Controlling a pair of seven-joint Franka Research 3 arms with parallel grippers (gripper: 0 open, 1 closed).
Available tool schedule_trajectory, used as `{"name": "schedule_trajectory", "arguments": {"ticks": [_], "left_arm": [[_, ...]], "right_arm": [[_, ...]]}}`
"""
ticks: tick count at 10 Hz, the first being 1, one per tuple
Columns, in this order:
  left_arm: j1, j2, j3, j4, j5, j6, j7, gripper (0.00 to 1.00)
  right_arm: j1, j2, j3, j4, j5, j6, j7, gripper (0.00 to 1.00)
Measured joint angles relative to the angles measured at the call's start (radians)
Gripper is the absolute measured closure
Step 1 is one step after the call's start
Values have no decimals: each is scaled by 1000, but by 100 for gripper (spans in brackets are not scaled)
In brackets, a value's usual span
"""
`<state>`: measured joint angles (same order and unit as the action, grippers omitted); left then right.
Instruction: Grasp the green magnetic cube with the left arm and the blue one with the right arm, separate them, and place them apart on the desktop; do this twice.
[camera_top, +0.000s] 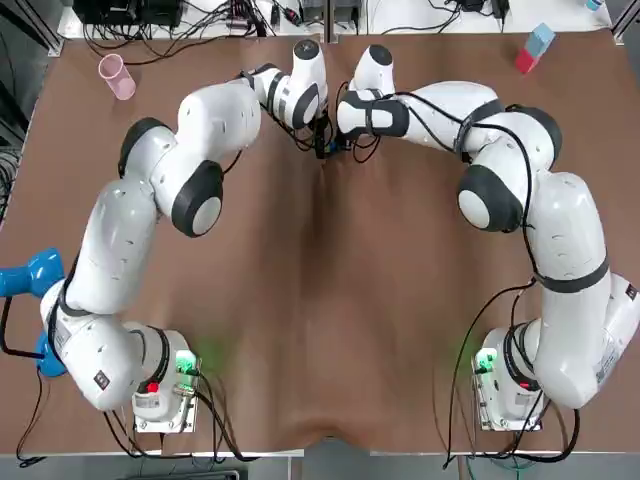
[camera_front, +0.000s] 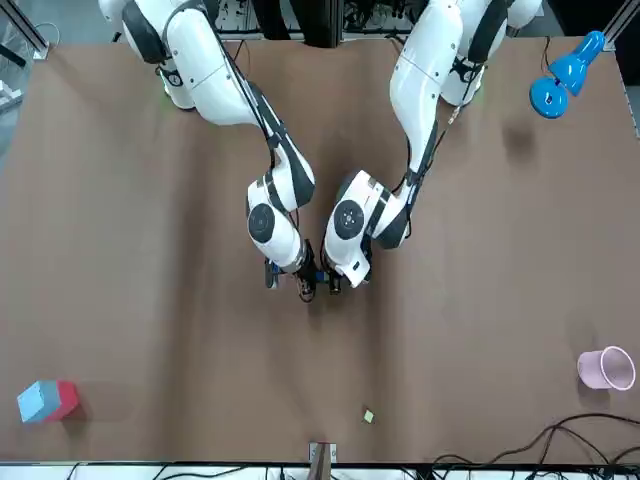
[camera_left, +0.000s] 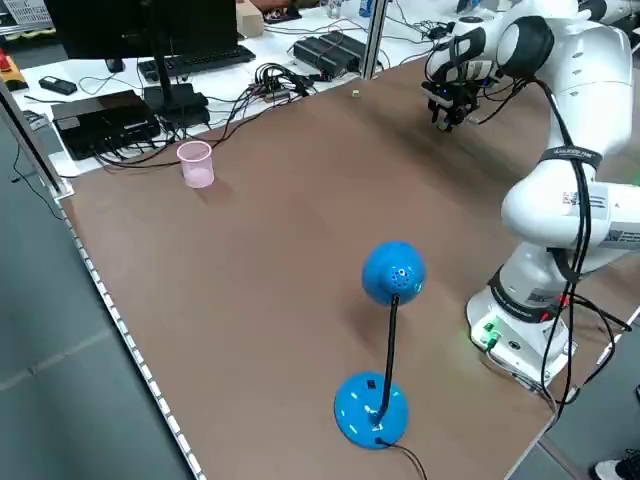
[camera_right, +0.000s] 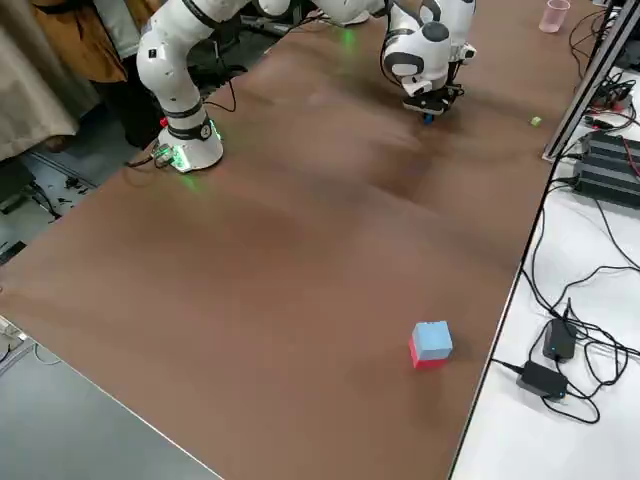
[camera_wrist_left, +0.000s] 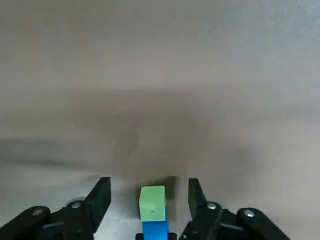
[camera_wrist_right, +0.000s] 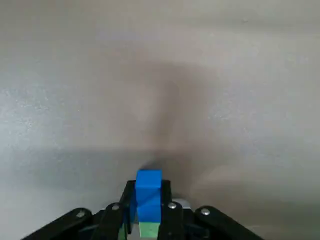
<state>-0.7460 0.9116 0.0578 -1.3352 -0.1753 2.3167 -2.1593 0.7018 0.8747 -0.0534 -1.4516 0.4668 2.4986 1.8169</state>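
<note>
Well away from cubes (camera_wrist_left: 153, 210): pink cup (camera_top: 117, 77), lamp (camera_top: 28, 272)

light: bright, even, overhead | shadows: soft, faint on table (camera_top: 330, 300) | wrist views: diffuse dark patch

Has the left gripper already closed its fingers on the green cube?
No, the left gripper is open, with a gap between each finger and the green cube.

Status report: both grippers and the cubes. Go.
Left gripper open, straddling green magnetic cube. Right gripper shut on blue cube. Cubes joined, not yet separated. Nothing in the way.
</note>
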Motion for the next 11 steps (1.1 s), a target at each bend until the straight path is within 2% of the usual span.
{"name": "schedule_trajectory", "arguments": {"ticks": [5,10,11], "left_arm": [[-4,8,-2,0,0,16,0,33],[-10,8,-3,0,0,17,-8,47],[-11,8,-3,0,0,17,-8,54]], "right_arm": [[0,0,0,0,-1,0,0,77],[0,0,0,0,-1,0,-1,77],[0,0,0,0,-1,0,-1,77]]}}
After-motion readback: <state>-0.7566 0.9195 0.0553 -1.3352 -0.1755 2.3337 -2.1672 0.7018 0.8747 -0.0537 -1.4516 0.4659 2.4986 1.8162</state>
